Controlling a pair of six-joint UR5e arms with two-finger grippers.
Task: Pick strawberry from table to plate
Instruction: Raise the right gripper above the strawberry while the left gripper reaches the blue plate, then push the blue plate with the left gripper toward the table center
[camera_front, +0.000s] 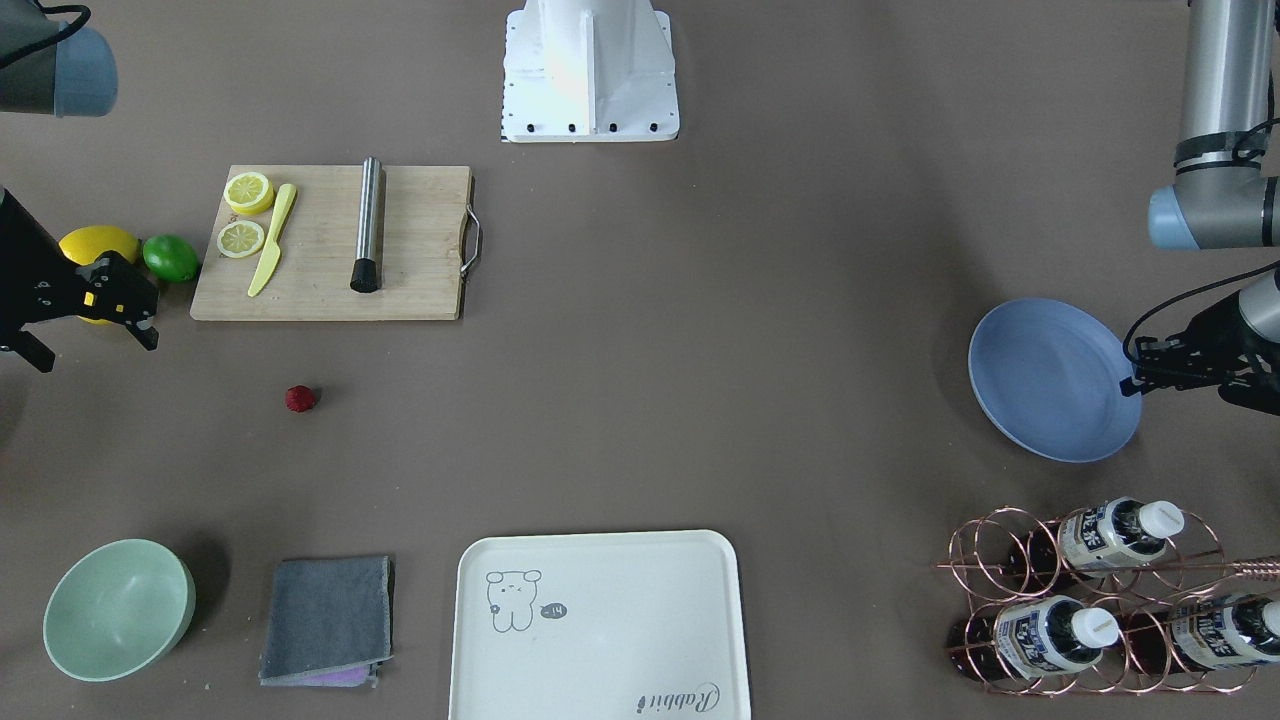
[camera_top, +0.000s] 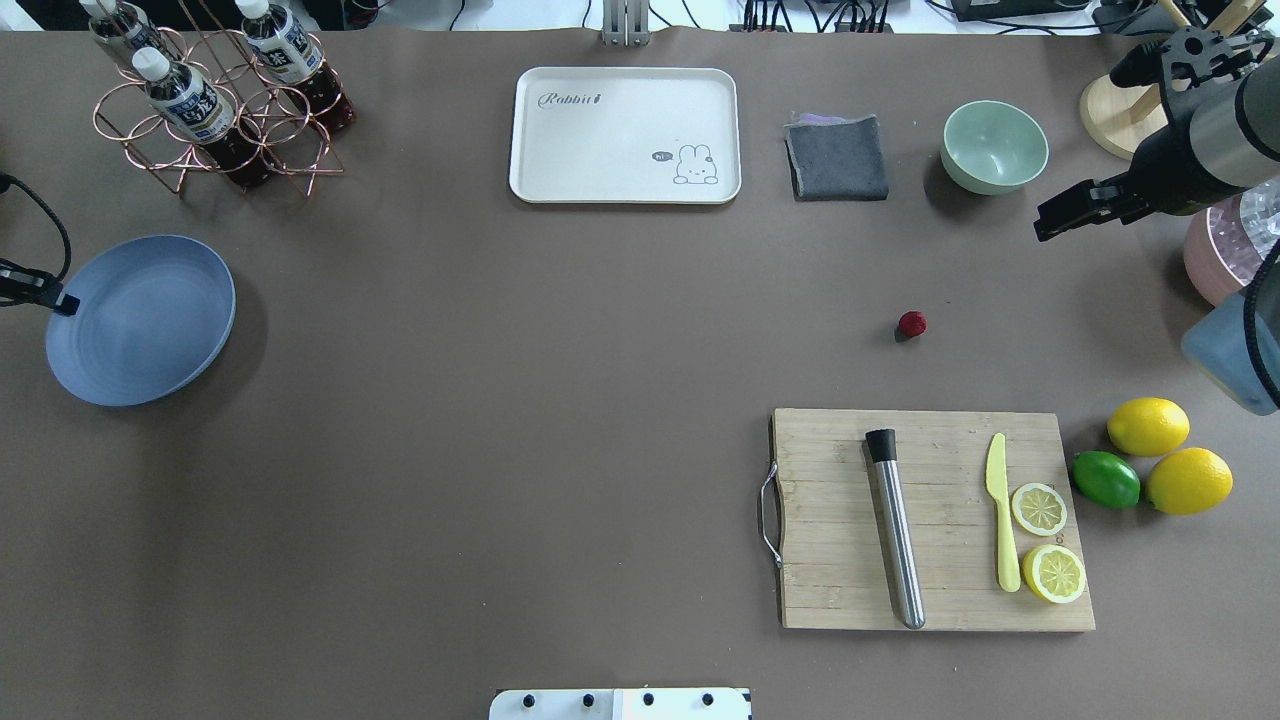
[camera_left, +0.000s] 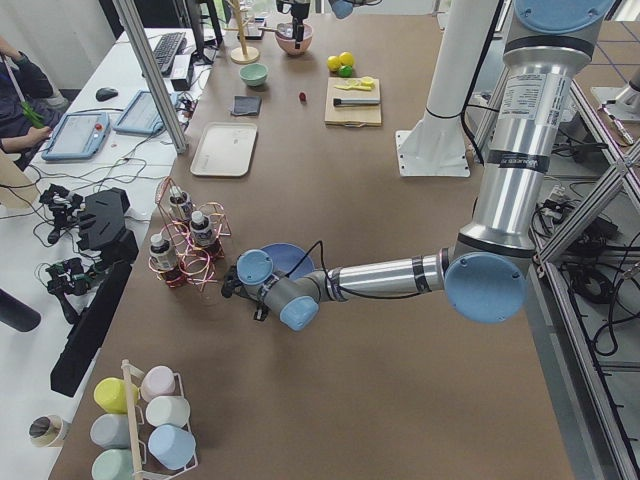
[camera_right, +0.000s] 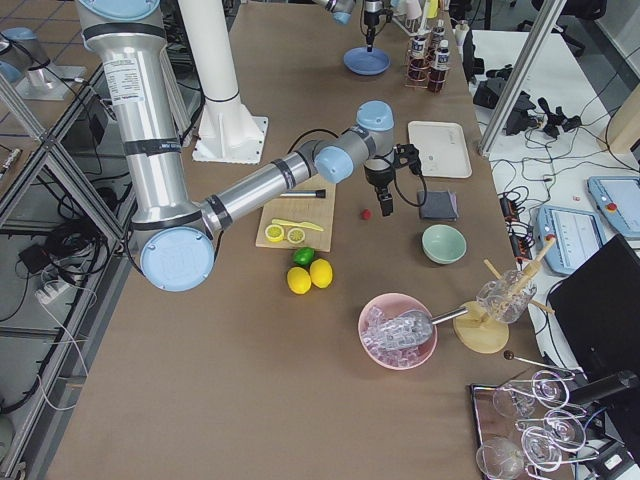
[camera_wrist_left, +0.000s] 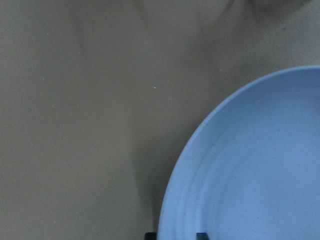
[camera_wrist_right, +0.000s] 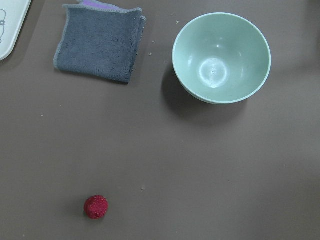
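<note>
Dark-red strawberry on the worktop, well apart from the right tool, which is spread and empty. The left tool, nearly closed, sits at the rim of the plate. An off-centre pinch could roll that berry away.

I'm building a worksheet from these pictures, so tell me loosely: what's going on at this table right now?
Only the plate is held so far. The strawberry lies loose on the table, a little way off the cutting board. The right gripper hangs above the table not far from it, jaws apparently open and empty. The left gripper grips the rim of the blue plate, which is empty, far across the table from the berry.
</note>
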